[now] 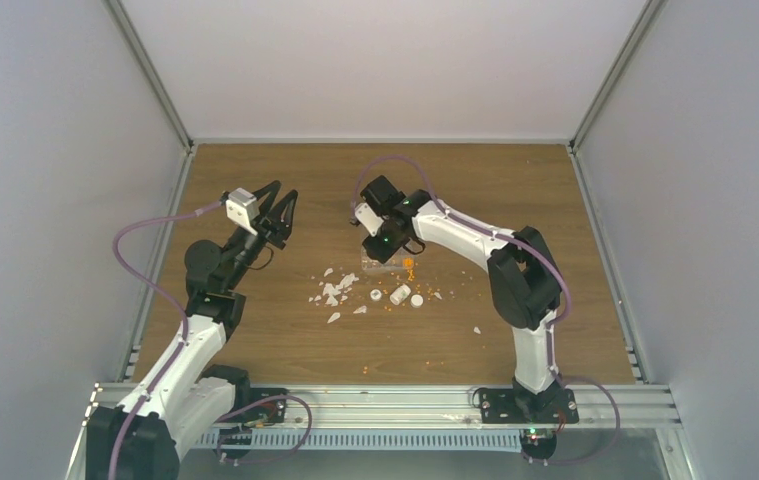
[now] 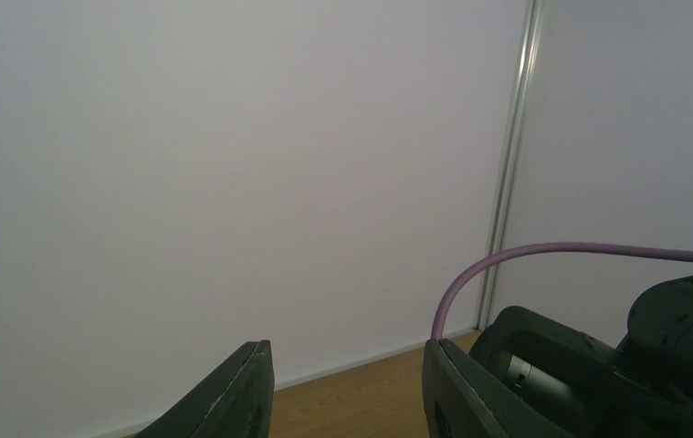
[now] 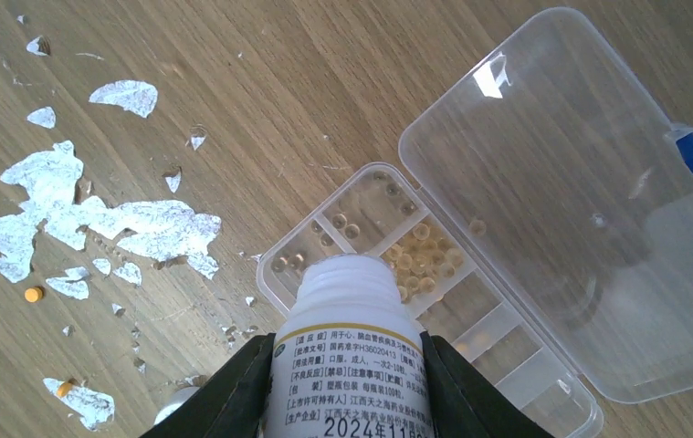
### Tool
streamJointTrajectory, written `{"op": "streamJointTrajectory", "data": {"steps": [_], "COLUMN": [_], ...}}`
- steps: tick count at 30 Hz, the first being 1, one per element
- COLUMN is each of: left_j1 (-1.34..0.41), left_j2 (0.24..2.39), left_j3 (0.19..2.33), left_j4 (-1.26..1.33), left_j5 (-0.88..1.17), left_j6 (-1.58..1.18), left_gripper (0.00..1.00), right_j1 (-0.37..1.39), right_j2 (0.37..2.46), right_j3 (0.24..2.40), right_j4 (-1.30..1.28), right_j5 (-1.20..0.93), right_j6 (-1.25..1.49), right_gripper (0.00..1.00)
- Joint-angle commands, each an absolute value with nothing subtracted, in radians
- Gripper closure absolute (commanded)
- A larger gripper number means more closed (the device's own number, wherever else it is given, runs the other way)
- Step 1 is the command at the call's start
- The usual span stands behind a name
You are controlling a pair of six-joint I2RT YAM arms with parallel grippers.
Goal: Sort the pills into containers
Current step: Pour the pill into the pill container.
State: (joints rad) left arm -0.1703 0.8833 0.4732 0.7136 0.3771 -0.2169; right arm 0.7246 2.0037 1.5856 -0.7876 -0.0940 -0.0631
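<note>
While the top view shows your right gripper (image 1: 387, 248) stooped over the clear organiser box (image 1: 383, 263) at mid-table, the left gripper (image 1: 277, 212) hangs raised well to the left, its jaws spread wide and empty. Loose orange pills (image 1: 408, 268) lie just beside the box, with white flakes (image 1: 335, 290) and small white vials (image 1: 400, 295) scattered nearer you.

In the left wrist view you see mostly the enclosure wall past two widely parted fingers (image 2: 242, 392), with nothing between them.

In the right wrist view the fingers are clamped on a white labelled pill bottle (image 3: 351, 328), its neck pointing at the box's compartments. The lid (image 3: 580, 201) lies folded back. Yellowish round pills rest in a few compartments at one end, most of them in one.

I judge you are mid-pour. Next you need a little more tilt, with the neck kept inside one compartment's walls, or grains will skip onto the table (image 3: 306, 82), where stray pills lie among the flakes.
</note>
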Motion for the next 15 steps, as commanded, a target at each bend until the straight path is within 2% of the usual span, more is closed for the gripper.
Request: {"op": "streamJointTrajectory", "data": {"steps": [1,3,9,12,14,15], "left_j1": [-0.159,-0.159,-0.157,-0.157,-0.157,-0.157], "left_j2": [0.885,0.881,0.893,0.899,0.900,0.898], "left_j3": [0.494,0.492,0.495,0.496,0.497,0.497], "left_j4": [0.743,0.741,0.748,0.750,0.749,0.750], "left_j5": [0.372,0.368,0.375,0.377,0.377,0.379], "left_j6": [-0.209,-0.208,-0.211,-0.212,-0.213,-0.213], "left_gripper": [0.01,0.01,0.01,0.01,0.01,0.01], "right_j1": [0.717,0.729,0.728,0.722,0.733,0.728], "right_j2": [1.991,2.034,2.031,2.000,2.025,2.034], "right_j3": [1.589,1.627,1.580,1.552,1.586,1.590], "right_j4": [-0.778,-0.853,-0.856,-0.810,-0.857,-0.867], "right_j5": [-0.072,0.017,0.082,-0.036,0.073,0.005], "right_j6": [-0.044,-0.062,-0.058,-0.064,-0.047,-0.069], "right_gripper": [0.29,0.29,0.27,0.27,0.27,0.27]}}
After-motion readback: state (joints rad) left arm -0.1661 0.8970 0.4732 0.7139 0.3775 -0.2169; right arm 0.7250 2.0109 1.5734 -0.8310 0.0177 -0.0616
